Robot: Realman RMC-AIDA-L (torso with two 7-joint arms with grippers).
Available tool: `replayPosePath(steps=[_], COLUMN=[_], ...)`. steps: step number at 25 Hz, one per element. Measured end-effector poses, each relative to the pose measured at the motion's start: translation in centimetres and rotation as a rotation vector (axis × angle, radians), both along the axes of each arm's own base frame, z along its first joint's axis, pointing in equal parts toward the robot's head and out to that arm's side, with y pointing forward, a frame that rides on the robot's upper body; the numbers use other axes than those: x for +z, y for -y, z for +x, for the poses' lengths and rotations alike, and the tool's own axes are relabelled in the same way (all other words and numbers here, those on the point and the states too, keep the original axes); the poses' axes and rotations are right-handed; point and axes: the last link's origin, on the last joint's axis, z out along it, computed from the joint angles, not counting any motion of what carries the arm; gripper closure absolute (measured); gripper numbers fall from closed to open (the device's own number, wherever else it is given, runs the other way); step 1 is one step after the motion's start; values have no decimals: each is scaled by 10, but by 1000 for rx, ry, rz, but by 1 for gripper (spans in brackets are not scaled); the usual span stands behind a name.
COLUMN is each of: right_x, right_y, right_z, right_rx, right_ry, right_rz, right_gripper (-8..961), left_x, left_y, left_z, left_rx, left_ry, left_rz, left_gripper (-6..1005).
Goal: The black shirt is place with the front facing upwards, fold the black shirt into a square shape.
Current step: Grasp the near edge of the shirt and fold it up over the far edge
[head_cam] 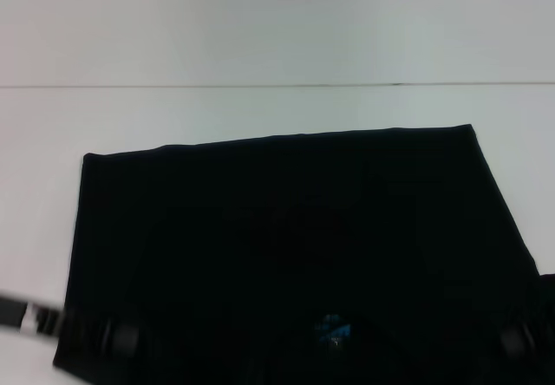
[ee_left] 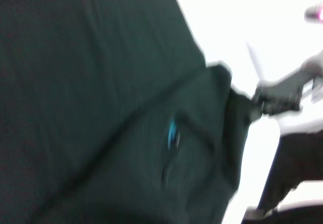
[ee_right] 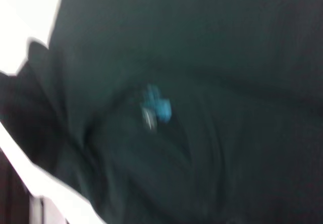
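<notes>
Left gripper (head_cam: 117, 340) – black, chunky, rounded end; its arm behind is black with a white band. Right gripper (head_cam: 518, 340) – dark with a pale grey rounded tip. Seen from the left wrist, it's a black blocky body with light grey link behind.

Lab-like bench — plain white tabletop (head_cam: 260, 47) (seamed).

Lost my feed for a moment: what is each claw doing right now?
Left claw: at the near left corner of the large black soft-fabric shirt; grip cannot be told.
Right claw: at its near right corner; gripping it.
</notes>
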Motion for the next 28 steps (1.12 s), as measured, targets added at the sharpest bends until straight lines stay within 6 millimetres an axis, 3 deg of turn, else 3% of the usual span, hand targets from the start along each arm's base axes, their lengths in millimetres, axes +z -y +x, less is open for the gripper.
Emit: replayPosePath(steps=[5, 13, 22, 28], right_x=[16, 26, -25, -53], right_y=[-23, -51, -85, -95], right_z=[-1, 4, -7, -14], right_rx=[-115, -238, -241, -190], right_ry=[-156, -368, -368, -338], right_rz=[219, 577, 889, 995], right_gripper=[889, 889, 890, 890], left_x=[16, 23, -7, -18], left_y=[-29, -66, -87, -97], left_z=[9, -15, -33, -40], left_rx=[101, 309, 426, 453], left_ry=[111, 178, 194, 121], left_rz=[194, 558, 828, 935], left_gripper=[882, 876, 869, 865])
